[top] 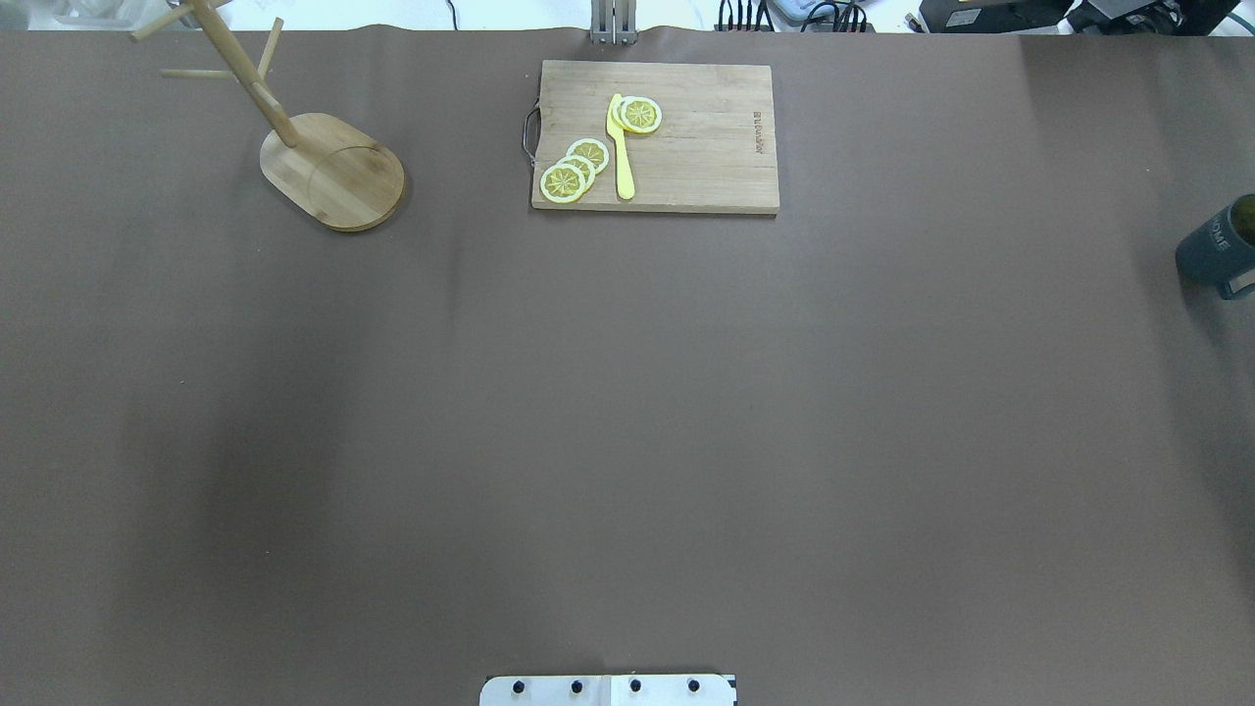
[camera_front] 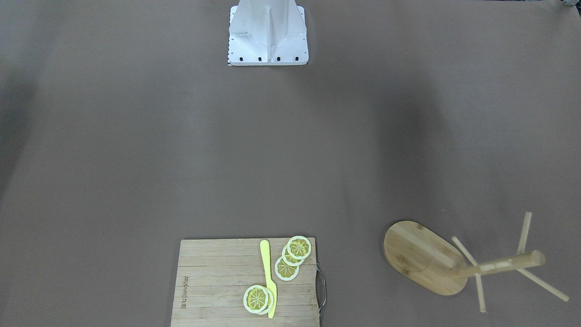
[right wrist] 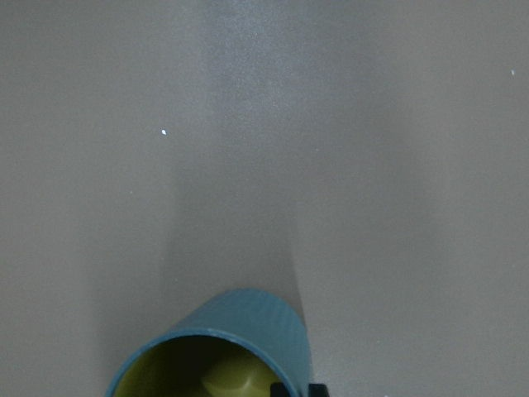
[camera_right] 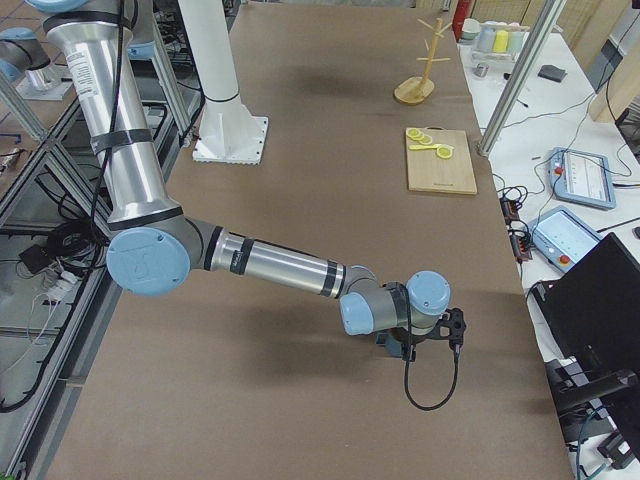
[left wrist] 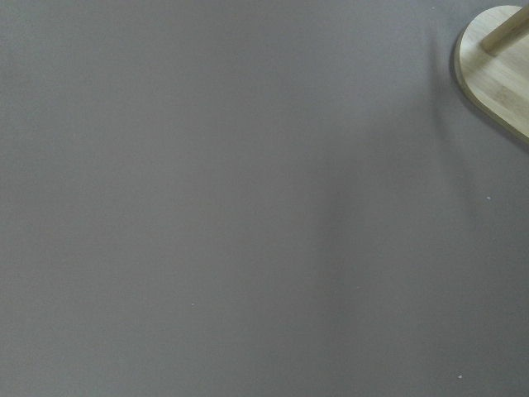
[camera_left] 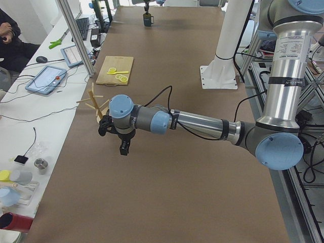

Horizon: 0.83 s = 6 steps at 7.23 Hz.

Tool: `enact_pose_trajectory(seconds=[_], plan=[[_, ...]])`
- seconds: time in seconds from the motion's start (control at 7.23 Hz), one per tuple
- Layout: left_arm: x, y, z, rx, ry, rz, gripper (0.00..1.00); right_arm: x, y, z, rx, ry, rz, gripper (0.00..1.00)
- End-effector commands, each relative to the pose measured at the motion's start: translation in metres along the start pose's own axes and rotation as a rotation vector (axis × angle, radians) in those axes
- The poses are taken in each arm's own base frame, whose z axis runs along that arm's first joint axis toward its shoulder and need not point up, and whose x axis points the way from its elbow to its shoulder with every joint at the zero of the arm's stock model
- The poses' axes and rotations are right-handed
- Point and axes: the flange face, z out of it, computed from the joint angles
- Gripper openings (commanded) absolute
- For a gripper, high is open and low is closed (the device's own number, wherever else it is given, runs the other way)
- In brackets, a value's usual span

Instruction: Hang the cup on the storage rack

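- rack (top: 333, 175): upright, off the handle end of the board (top: 686, 147), on the robot's left.
- cup (top: 1219, 247): upright, far off the board's other end, so the right arm is much nearer.
- right gripper (camera_left: 147, 10): directly above the cup; slightly open; can't tell its hold.
- left gripper (camera_left: 124, 148): off the board's handle end; opening can't be told.

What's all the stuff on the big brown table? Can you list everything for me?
slate-blue mug with yellow inside: one, blue, on the table at the robot's far right.
light bamboo mug tree: one, pale wood, far-left corner, nothing hanging on it.
rectangular bamboo cutting board: one, pale wood, far middle.
round lemon slices: five, yellow and white, on the board, some overlapping.
yellow knife: one, on the board between the slices.
brown table cover: one.
robot arms: two, silver and blue; left arm near the mug tree, right arm by the mug.
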Motion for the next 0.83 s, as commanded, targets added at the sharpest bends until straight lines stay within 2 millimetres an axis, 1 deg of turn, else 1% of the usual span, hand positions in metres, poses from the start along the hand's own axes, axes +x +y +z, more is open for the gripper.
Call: enact_pose_trajectory(seconds=[0.0, 0.14, 0.28, 0.41, 0.55, 0.69], plan=[[0.000, 0.001, 0.000, -0.002, 0.001, -0.002, 0.99, -0.010, -0.005, -0.007, 0.002, -0.032, 0.031, 0.00], [0.000, 0.000, 0.000, -0.002, 0.000, -0.002, 0.99, -0.009, -0.009, -0.018, 0.003, -0.074, 0.048, 0.00], [0.000, 0.001, 0.000, -0.002, 0.001, -0.002, 0.99, -0.017, -0.017, -0.039, -0.002, -0.160, 0.110, 0.00], [0.000, 0.001, 0.000, -0.002, 0.001, -0.002, 0.99, -0.028, -0.023, -0.053, -0.020, -0.238, 0.160, 0.00], [0.000, 0.001, 0.000, -0.003, 0.001, -0.003, 0.99, -0.042, -0.025, -0.063, -0.026, -0.275, 0.186, 0.00], [0.000, 0.001, 0.000, -0.003, 0.001, -0.003, 0.99, -0.069, -0.031, -0.073, -0.031, -0.283, 0.264, 0.00]])
